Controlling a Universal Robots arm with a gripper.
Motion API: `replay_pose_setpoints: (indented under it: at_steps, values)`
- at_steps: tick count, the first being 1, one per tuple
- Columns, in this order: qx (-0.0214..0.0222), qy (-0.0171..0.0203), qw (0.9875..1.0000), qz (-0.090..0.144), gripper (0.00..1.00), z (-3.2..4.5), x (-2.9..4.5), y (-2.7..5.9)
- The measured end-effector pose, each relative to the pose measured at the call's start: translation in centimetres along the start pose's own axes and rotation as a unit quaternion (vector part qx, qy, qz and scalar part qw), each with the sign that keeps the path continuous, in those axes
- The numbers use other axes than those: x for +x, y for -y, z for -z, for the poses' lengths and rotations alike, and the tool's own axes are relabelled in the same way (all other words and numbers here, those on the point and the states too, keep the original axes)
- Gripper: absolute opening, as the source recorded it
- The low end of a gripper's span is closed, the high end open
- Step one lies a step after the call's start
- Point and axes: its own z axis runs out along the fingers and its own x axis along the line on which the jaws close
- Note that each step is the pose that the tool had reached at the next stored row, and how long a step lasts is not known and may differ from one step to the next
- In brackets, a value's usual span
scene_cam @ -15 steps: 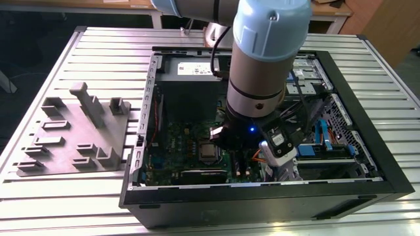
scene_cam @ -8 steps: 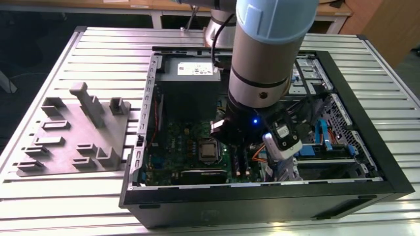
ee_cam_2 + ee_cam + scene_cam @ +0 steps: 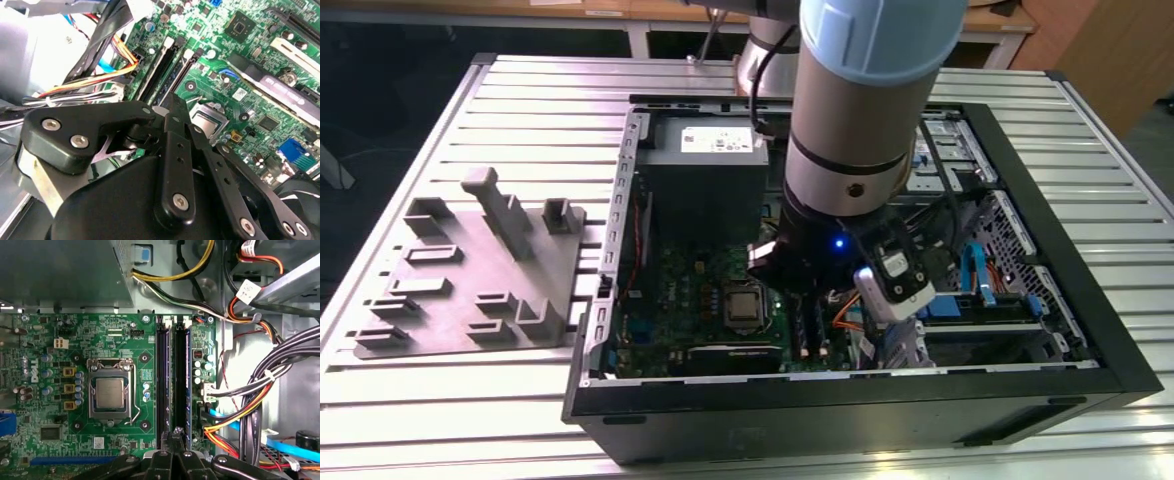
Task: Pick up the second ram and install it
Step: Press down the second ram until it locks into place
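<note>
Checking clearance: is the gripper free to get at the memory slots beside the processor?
Probably yes: the gripper is right at the memory slots, and the cables lie beside them, not across.

lab/workshop | slotted aluminium table [image 3: 520,110] | open PC case [image 3: 1067,330] | grey fixture plate [image 3: 467,270]

The open computer case [image 3: 854,400] lies on the table [image 3: 534,100], with a fixture plate [image 3: 467,270] at the exterior view's left of it. Inside the case, the motherboard [image 3: 50,340] carries the processor socket [image 3: 110,392] beside two parallel memory slots [image 3: 172,385]; cable bundles [image 3: 260,385] run along the slots' far side.
</note>
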Motion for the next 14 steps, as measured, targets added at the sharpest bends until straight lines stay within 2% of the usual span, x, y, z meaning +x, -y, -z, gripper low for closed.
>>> replay_pose_setpoints:
  at_steps: [8, 11, 14]
  values:
    - [-0.0007, 0.0001, 1.0000, 0.000, 0.10, -0.02, 0.05, -2.09]
    - [-0.0019, 0.0002, 1.0000, 0.000, 0.10, -0.03, 0.06, -2.56]
    - [-0.0018, 0.0002, 1.0000, 0.000, 0.10, 0.21, 0.05, -2.63]
